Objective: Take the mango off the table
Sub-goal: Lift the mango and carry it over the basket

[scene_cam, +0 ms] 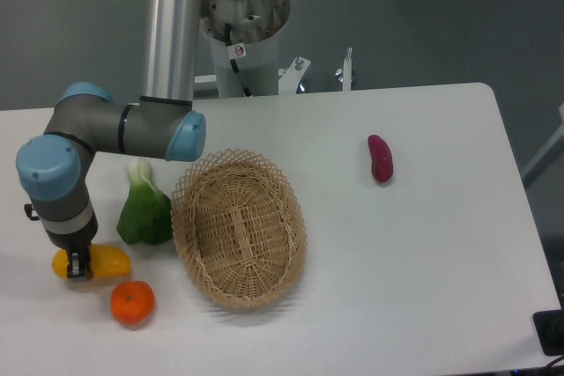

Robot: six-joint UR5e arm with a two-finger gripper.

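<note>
Down at the left edge of the large white rectangular table (pixel 423 253), the robot's dark two-finger gripper (pixel 78 269) sits over the single glossy yellow-orange oblong mango (pixel 104 261). The fruit shows on both sides of the tool, a rounded end to the left and the longer part to the right, so the fingers seem pressed onto it, though the wrist hides the contact and whether the mango rests on the tabletop or is lifted cannot be told. The grey and blue arm (pixel 115 128) bends above it from a silver upright column.

One round orange fruit (pixel 132 302) lies just below and right of the mango, close but apart. One leafy green vegetable with a pale stalk (pixel 145 211) lies just above the mango, beside the rim of one oval woven wicker basket (pixel 239 228). One dark red-purple oblong vegetable (pixel 381 158) lies well apart on the right half of the table.
</note>
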